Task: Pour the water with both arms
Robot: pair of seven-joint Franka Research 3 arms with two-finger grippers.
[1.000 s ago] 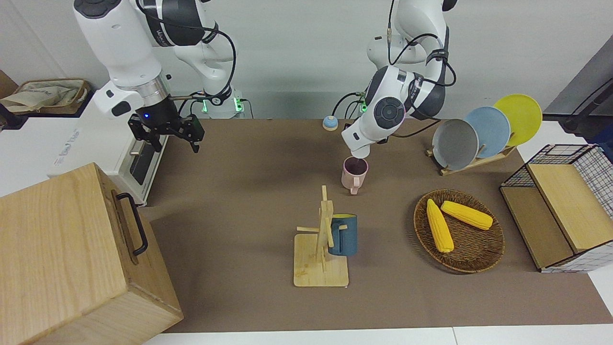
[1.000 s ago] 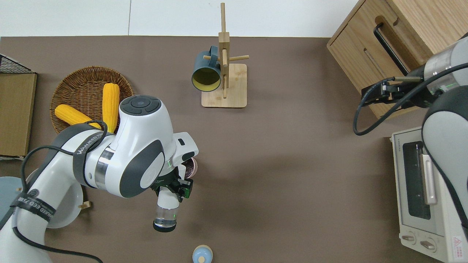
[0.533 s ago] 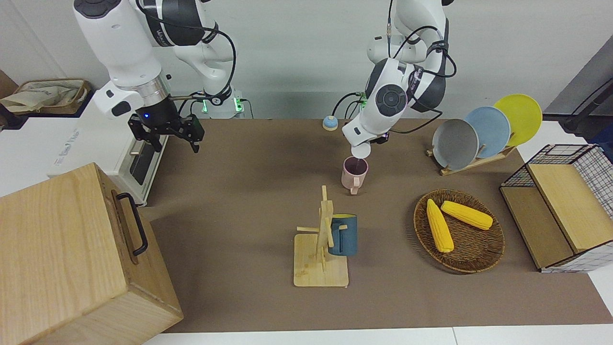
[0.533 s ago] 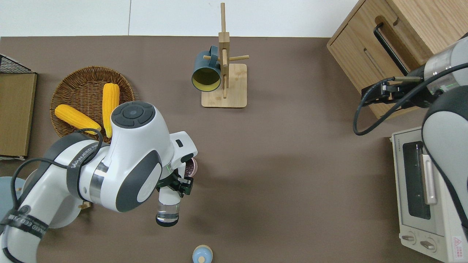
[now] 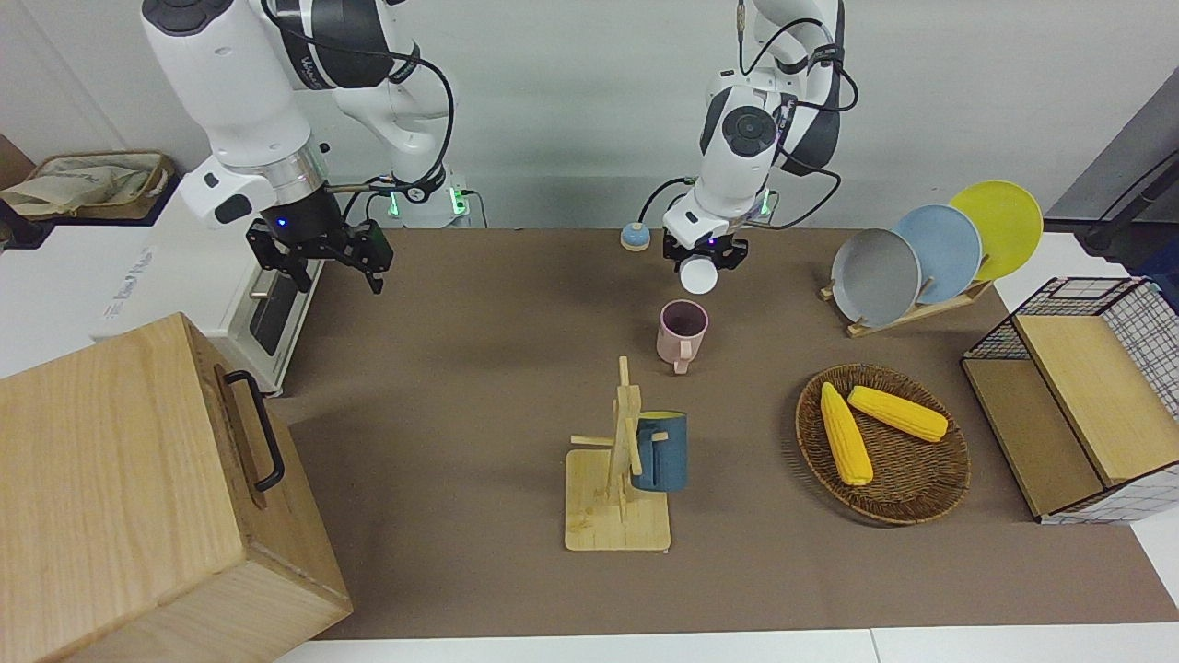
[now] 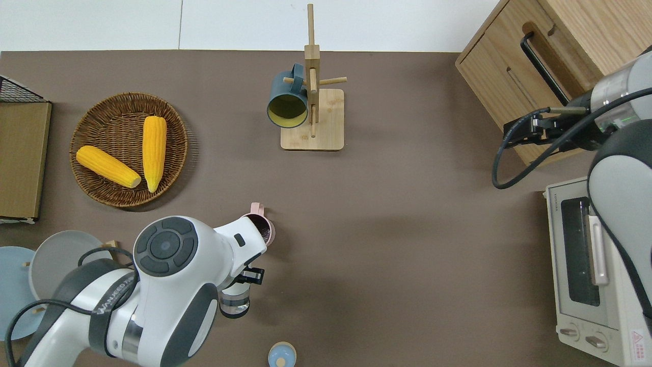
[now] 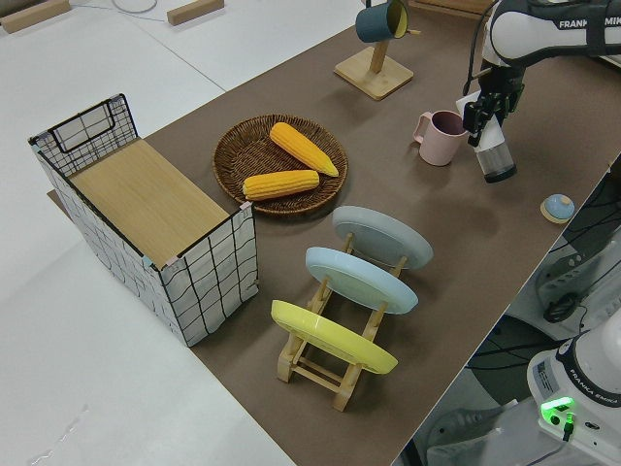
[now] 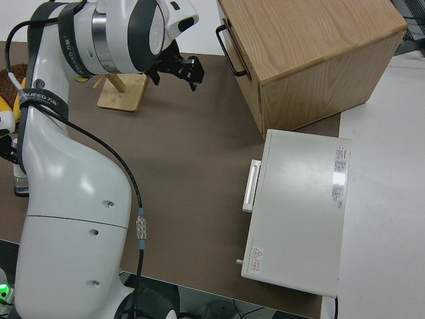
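A clear bottle [image 6: 235, 302] with a white top and dark base hangs nearly upright in my left gripper [image 6: 244, 278], which is shut on its upper part. The bottle [image 5: 698, 274] is over bare table between the pink mug [image 5: 682, 331] and a small blue bell [image 5: 633, 237]. The mug [image 6: 262, 229] stands upright on the brown mat, its inside dark, its handle pointing away from the robots. In the left side view the bottle [image 7: 493, 155] tilts slightly beside the mug [image 7: 441, 138]. My right gripper [image 5: 318, 258] is parked, open and empty.
A wooden mug tree [image 5: 619, 460] carries a blue mug [image 5: 661, 451]. A wicker basket [image 5: 907, 511] holds two corn cobs [image 5: 845, 433]. A plate rack [image 5: 930, 253] and wire basket [image 5: 1078, 396] stand toward the left arm's end; a wooden cabinet [image 5: 138, 488] and toaster oven [image 6: 591, 265] toward the right arm's.
The left arm has drawn back toward the robots and risen. The bottle has swung from lying tipped with its top at the mug's rim to nearly upright, clear of the mug. The right arm stayed still.
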